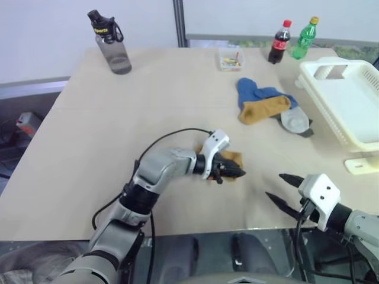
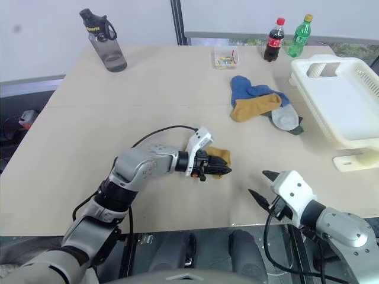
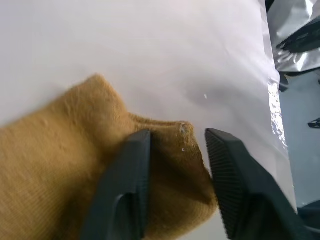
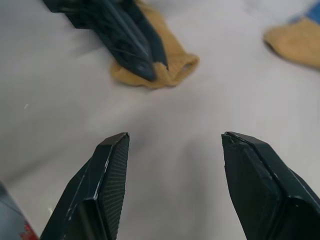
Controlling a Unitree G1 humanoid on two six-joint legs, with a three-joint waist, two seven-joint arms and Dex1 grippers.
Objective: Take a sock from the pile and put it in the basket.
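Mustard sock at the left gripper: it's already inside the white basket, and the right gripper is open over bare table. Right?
Not quite. The mustard sock lies on the table at the left gripper, well short of the white basket at the table's right side; the left eye view shows this. The right gripper is indeed open over bare table.
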